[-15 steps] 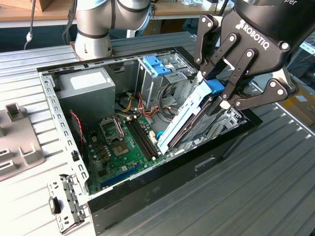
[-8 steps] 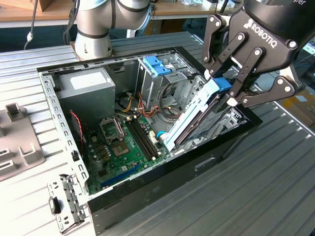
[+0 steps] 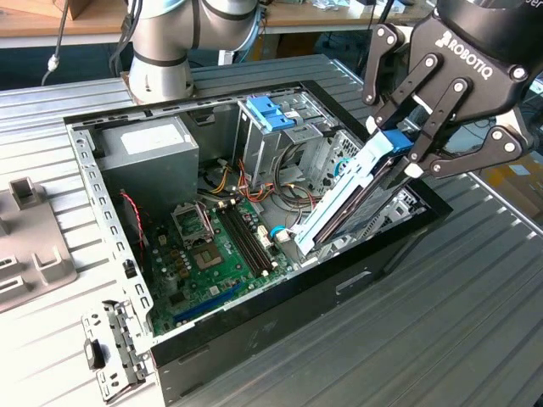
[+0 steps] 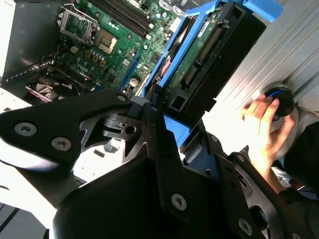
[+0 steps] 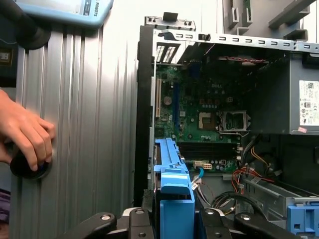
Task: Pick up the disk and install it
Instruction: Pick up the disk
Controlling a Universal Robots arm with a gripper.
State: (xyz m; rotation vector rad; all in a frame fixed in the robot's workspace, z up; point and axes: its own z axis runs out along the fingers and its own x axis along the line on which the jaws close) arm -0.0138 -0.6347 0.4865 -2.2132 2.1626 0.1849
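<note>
Disk gripped by tool, tilted into case

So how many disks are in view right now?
1. The disk is gripped in the end effector, tilted, lower end inside the open case. Others may sit hidden in the metal cage.

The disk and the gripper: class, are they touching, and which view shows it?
Touching. In the exterior view the gripper is clamped on the blue end of the tilted disk, with no gap.
</note>
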